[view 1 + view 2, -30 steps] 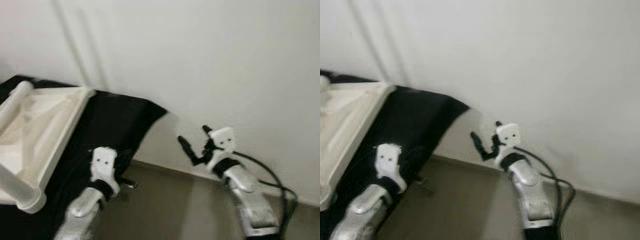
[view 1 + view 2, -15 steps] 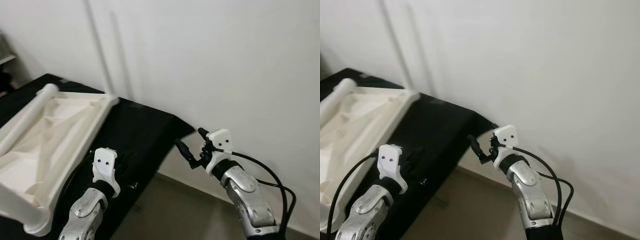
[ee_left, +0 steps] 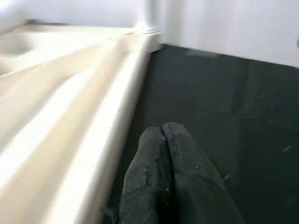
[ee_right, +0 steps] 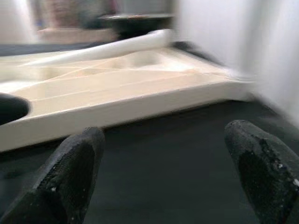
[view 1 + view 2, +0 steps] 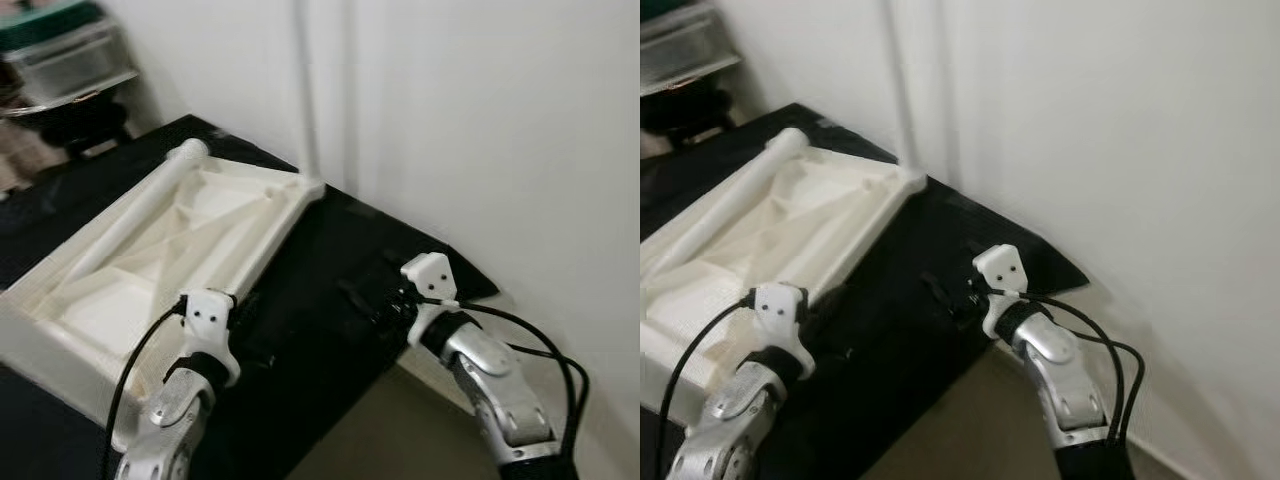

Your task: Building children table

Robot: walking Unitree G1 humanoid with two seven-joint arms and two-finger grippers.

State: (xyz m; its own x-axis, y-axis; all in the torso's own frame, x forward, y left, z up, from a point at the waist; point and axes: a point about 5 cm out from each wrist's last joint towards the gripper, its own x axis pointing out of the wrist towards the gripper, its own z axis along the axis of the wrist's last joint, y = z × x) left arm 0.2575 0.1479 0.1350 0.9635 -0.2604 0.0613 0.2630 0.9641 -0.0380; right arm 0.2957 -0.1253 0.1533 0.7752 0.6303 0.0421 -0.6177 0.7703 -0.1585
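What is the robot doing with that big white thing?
The robot stands by a black mat where the white table top lies upside down, with one round leg lying along its far side. It is not holding anything. The left gripper is shut, hovering over the mat right beside the table top's edge. The right gripper is open over the mat, pointing toward the table top. A plastic box stands behind.
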